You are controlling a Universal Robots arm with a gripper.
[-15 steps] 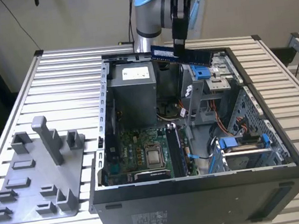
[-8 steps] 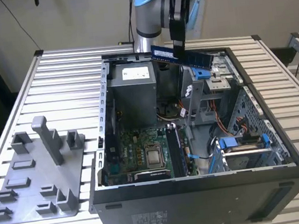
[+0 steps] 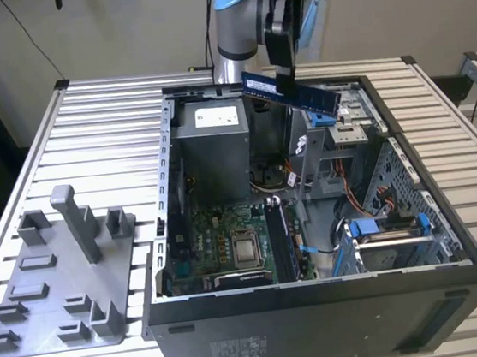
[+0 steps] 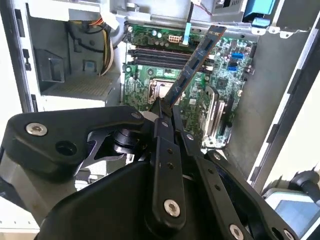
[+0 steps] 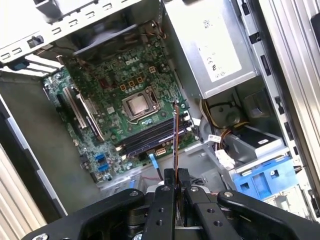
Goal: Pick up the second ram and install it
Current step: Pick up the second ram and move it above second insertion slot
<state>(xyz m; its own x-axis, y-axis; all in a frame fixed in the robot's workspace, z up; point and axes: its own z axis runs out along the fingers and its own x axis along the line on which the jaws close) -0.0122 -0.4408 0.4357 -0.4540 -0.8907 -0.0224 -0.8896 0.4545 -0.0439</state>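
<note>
The second ram [image 3: 291, 93] is a long dark circuit-board stick held in the air over the back of the open computer case [image 3: 163, 196]. My gripper [image 3: 283, 74] is shut on it, hanging from the arm above the case's far side. In the second wrist view the ram [image 4: 194, 65] slants away from my gripper [image 4: 166, 107] over the green motherboard [image 4: 150, 82]. It appears edge-on [image 5: 175, 135] in the first wrist view, rising from my gripper [image 5: 176, 176] above the long dark memory slots [image 5: 147, 139]. In the exterior view those slots [image 3: 284, 238] lie beside the processor [image 3: 246, 248].
A grey power-supply box [image 3: 213, 143] fills the case's far corner. Blue drive brackets [image 3: 389, 226] and cables crowd the exterior view's right side of the case. A grey fixture tray [image 3: 53, 290] with upright posts lies on the slatted table [image 3: 102, 116] at the exterior view's left.
</note>
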